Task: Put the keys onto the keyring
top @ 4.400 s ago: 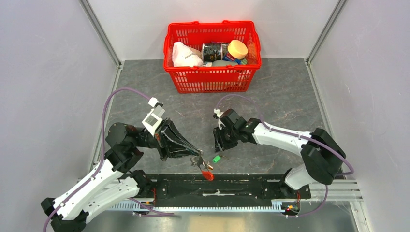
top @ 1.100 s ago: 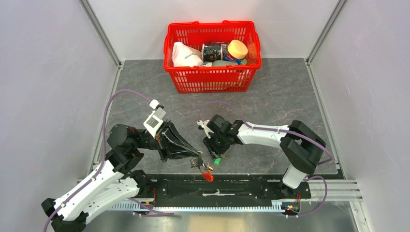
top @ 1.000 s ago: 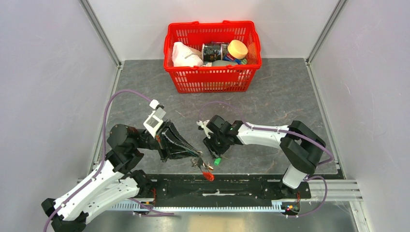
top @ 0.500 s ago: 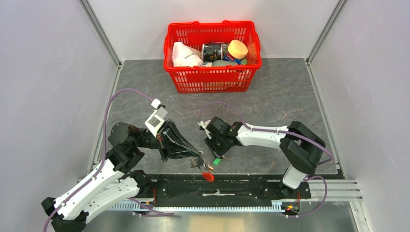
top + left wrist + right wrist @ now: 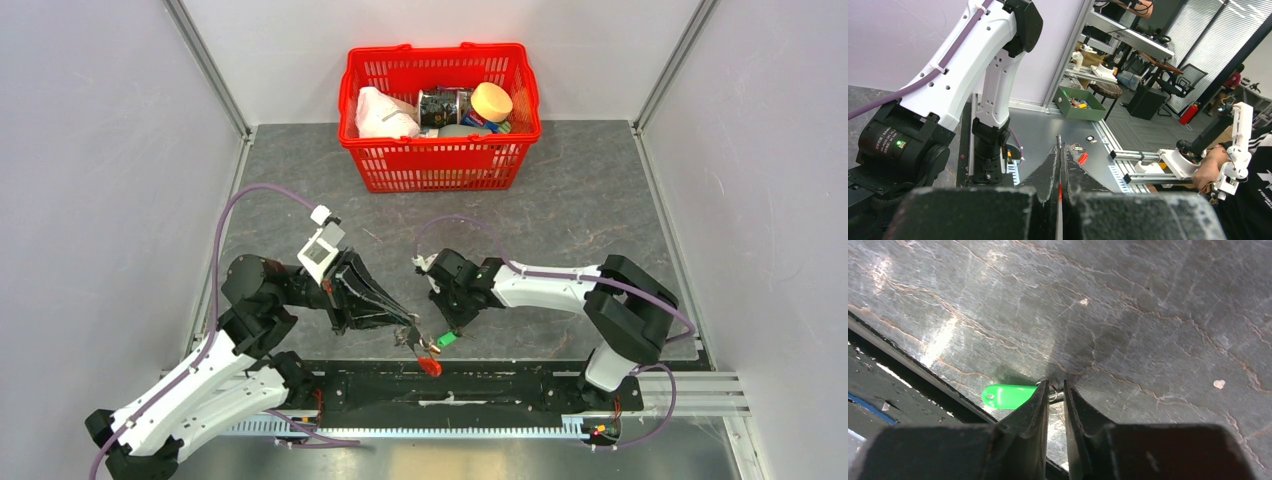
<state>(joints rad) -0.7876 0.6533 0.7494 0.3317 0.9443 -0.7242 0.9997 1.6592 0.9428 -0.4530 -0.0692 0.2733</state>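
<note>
Holds the keyring point(image 5: 429, 362) pinched in closed left fingers point(image 5: 408, 333) at the near edge of the bench point(image 5: 580, 200). Brackets the metal end of the green-headed key point(image 5: 1008, 396), lying just beside it, with right fingers point(image 5: 1055, 387) nearly together; cannot tell whether gripped. Looks like pickup; likely needs lifting next, then threading. Behind: red basket point(image 5: 440, 48) with white pouch point(image 5: 383, 112), can point(image 5: 438, 105), yellow-lidded jar point(image 5: 491, 101).

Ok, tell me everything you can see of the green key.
The green key shows a glossy bright green oval head, plastic-looking, with a small hole at one end. It sits at the near edge of the table. Its metal end is between the fingers of the right claw; pinched or not, unclear.
</note>
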